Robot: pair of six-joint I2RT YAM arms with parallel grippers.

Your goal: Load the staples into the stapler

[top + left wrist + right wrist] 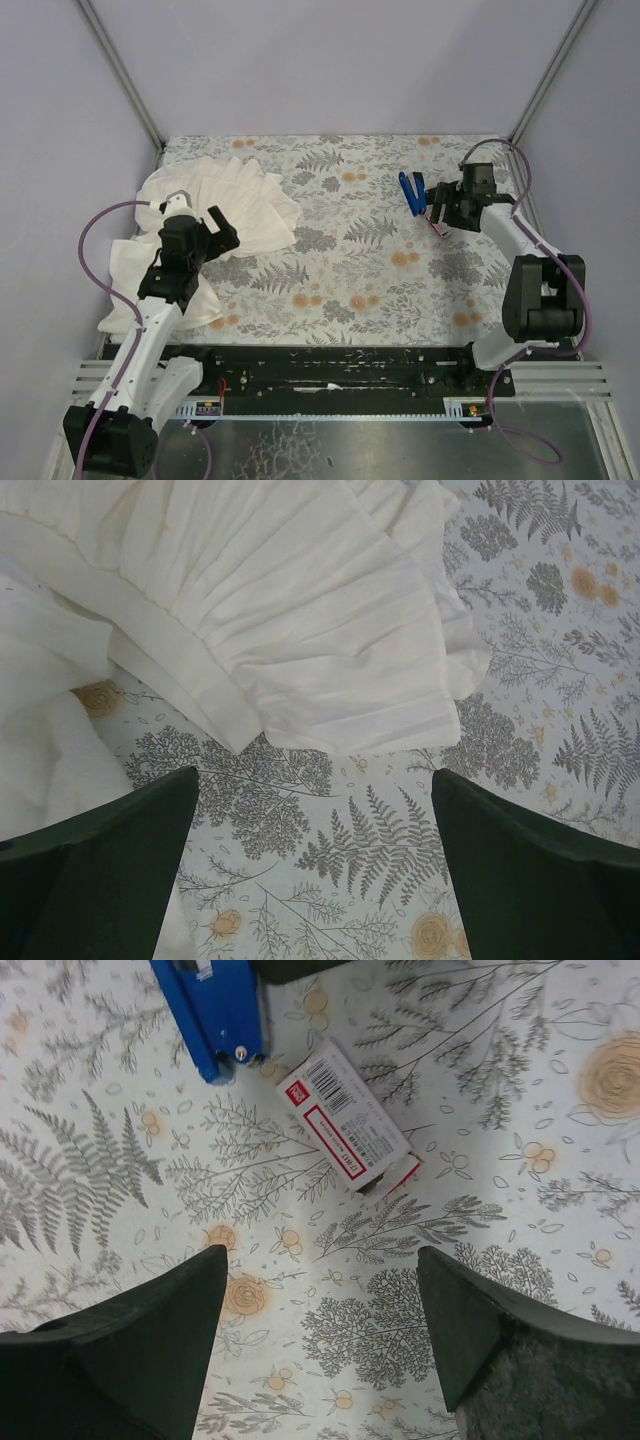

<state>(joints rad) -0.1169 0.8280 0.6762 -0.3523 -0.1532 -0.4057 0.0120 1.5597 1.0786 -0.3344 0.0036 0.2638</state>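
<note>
Your right gripper (322, 1260) is nearer: it hangs at the far right corner of the counter (350, 270), fingers apart and empty. The box of staples (347, 1118) lies just ahead, its long axis diagonal to the fingers, just beside the stapler (215, 1010). The left gripper (315, 810), also apart, is over the cloth (300, 610).

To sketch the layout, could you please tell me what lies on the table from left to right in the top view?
white cloth → stapler → staples box
</note>
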